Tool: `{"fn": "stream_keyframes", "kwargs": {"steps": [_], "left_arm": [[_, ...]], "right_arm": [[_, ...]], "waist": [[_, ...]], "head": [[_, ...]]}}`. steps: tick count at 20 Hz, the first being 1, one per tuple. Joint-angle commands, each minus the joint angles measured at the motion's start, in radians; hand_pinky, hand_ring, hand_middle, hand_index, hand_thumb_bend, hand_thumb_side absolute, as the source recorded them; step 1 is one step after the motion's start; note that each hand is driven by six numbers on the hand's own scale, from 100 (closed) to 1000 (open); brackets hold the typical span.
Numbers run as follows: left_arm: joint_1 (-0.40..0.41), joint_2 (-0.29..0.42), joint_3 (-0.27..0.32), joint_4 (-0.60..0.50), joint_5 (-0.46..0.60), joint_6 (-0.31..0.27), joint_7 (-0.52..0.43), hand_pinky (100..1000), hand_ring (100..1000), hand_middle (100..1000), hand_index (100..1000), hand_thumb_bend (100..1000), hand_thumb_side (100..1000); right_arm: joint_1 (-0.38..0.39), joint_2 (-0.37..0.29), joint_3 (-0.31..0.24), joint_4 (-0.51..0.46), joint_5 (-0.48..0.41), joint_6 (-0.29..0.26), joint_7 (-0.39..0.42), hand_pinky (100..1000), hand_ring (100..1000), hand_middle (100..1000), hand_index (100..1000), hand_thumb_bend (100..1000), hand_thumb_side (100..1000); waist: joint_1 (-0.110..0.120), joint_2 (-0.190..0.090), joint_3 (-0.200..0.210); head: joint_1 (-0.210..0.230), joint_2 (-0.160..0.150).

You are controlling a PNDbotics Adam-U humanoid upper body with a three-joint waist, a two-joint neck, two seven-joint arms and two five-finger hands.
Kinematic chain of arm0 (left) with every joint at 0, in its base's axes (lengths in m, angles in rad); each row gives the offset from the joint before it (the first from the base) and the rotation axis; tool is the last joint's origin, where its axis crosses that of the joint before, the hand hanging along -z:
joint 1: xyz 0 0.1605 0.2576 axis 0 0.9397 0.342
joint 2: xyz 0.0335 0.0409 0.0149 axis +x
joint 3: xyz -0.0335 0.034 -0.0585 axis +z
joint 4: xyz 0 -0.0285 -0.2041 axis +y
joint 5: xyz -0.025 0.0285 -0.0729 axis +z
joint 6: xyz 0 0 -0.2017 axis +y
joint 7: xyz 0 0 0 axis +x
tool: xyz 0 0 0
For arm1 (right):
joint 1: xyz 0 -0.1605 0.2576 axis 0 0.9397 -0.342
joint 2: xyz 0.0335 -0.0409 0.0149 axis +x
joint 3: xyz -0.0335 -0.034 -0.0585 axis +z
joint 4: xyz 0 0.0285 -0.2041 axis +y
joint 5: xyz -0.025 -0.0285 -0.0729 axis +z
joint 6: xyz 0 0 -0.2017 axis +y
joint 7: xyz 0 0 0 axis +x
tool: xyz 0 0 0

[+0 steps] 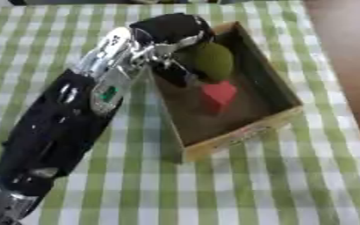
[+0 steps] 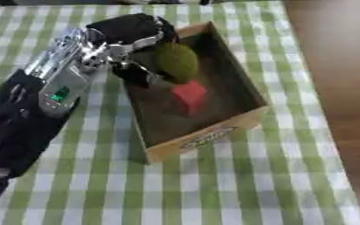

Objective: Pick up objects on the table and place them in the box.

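From the lower left of the frame the robot's left arm [image 1: 60, 118] rises diagonally toward the upper middle, black with silver joints and a small green mark on its wrist casing. It lies this way because the box sits ahead and slightly right of the robot, so the arm must cross the counter [image 1: 290, 184], which is covered by a green and white checked cloth, to reach over the box's near-left wall.

At the upper middle the left hand [image 1: 171, 33] hangs over the back corner of the box, its fingers [image 1: 175, 70] curled down around a green object [image 1: 212, 59]. The hold looks like a grasp from above and from the left side, which suits lowering the thing into the box rather than sliding it in. The object does not yet rest on the box floor but hangs above it.

The green object is rounded and oval, dull olive, with a soft matte look, perhaps a toy fruit. Just below it, toward the middle of the frame, a red block [image 1: 218, 94] with flat faces and clear edges lies on the box floor, close to the green object.

The box [image 1: 237, 136] is shallow, open-topped, tan-walled with a dark brown inside, turned askew on the cloth.

The right hand shows in neither view.
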Motion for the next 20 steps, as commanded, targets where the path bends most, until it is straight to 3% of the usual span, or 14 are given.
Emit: {"fn": "stream_keyframes", "kwargs": {"steps": [1,3,8,9,11,14,20], "left_arm": [[-0.015,-0.003,-0.004,0.007,-0.014,-0.030,-0.002,724,730,719,849,100,100],[-0.014,-0.004,-0.007,0.010,-0.019,-0.050,-0.008,751,762,747,870,149,112],[-0.013,-0.005,-0.005,0.015,-0.025,-0.072,-0.015,751,762,747,870,149,112],[-0.013,-0.004,-0.006,0.015,-0.026,-0.073,-0.015,841,868,874,959,527,534],[-0.015,0.003,-0.006,0.005,-0.043,-0.079,-0.012,860,890,889,974,625,631],[-0.017,0.006,0.001,-0.010,-0.074,-0.072,0.005,869,909,896,985,710,668],[-0.016,0.006,0.012,-0.030,-0.076,-0.055,0.025,842,898,888,985,705,692]], "right_arm": [[-0.011,-0.016,-0.007,-0.015,-0.005,0.002,0.000,869,616,506,785,100,273],[-0.011,-0.015,-0.008,-0.015,-0.005,0.002,-0.001,869,616,506,785,100,273],[-0.011,-0.015,-0.008,-0.015,-0.005,0.002,-0.001,869,616,506,785,100,273],[-0.010,-0.015,-0.008,-0.015,-0.005,0.002,-0.001,869,616,504,784,100,280],[-0.008,-0.015,-0.008,-0.015,-0.005,0.003,-0.002,869,616,504,784,100,281],[-0.008,-0.015,-0.008,-0.015,-0.005,0.004,-0.002,868,616,505,784,100,275],[-0.009,-0.016,-0.010,-0.015,-0.005,0.003,-0.006,867,616,506,784,100,266]], "waist": [[-0.004,-0.021,-0.001],[-0.005,-0.021,-0.001],[-0.006,-0.021,-0.001],[-0.005,-0.021,-0.001],[-0.004,-0.022,0.001],[-0.004,-0.023,0.001],[-0.005,-0.025,0.002]], "head": [[0.002,-0.008],[0.003,-0.010],[0.002,-0.011],[0.002,-0.011],[0.000,-0.011],[0.000,-0.012],[0.001,-0.011]]}}
